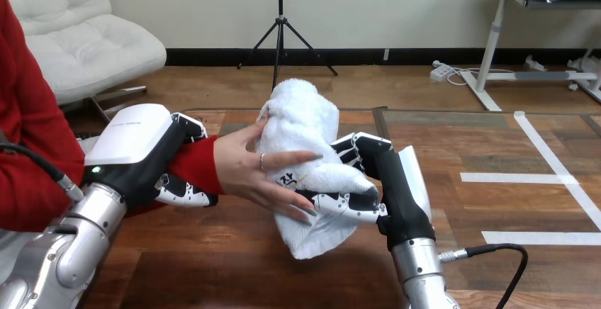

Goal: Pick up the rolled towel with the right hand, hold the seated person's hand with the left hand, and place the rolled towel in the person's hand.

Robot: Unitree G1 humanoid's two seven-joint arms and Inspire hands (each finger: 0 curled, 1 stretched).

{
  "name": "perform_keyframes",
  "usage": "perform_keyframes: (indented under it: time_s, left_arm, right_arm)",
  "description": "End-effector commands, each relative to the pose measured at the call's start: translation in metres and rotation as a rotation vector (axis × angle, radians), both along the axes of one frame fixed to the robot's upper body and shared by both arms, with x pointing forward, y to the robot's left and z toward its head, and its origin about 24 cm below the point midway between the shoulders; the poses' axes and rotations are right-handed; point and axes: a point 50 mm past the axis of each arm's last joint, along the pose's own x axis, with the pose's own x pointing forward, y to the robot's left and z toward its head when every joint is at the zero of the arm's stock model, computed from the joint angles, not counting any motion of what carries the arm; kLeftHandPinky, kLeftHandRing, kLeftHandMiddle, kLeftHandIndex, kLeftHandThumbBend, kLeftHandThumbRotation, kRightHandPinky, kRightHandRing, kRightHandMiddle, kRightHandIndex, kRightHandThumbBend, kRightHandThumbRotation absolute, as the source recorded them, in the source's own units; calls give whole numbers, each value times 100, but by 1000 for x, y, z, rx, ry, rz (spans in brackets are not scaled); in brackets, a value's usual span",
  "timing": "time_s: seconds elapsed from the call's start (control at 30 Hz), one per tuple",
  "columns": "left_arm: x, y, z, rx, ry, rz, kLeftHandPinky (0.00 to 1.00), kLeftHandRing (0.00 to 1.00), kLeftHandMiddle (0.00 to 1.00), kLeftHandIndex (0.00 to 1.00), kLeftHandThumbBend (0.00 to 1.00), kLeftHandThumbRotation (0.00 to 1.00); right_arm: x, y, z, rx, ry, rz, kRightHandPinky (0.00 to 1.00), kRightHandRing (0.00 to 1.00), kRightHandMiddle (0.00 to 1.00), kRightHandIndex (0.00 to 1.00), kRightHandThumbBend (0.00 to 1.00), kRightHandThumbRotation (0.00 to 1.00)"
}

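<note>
The rolled towel (301, 128) is held at the centre of the frame, raised off the wooden table (234, 266), its lower end hanging loose; it is gripped from the right by the right hand (383, 181), whose fingers (344, 206) and thumb are curled round its lower half, presumably so that it is not dropped before it is taken; the person's hand (248, 171) is laid against the towel's left side, fingers spread over it, so both are on it; at the left of the frame the person's wrist (195, 164), in a red sleeve, is clasped by the left hand (135, 156), fingers curled above and below it, seemingly to steady the palm where the towel can be received; the handover is judged nearly done, the right hand's release not yet made.
</note>
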Motion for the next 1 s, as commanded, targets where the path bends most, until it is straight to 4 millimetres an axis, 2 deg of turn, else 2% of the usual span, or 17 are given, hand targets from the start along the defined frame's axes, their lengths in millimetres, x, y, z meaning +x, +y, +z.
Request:
perform_keyframes:
  time_s: [0.0, 0.97]
  left_arm:
    - [18, -22, 72, -77, -310, -92, 30, 34, 38, 38, 78, 0]
    - [16, -22, 70, -85, -299, -89, 31, 35, 38, 38, 77, 0]
  right_arm:
    - [22, 33, 56, 62, -248, 132, 27, 33, 39, 44, 72, 0]
    - [22, 28, 53, 56, -221, 146, 28, 34, 39, 44, 71, 0]
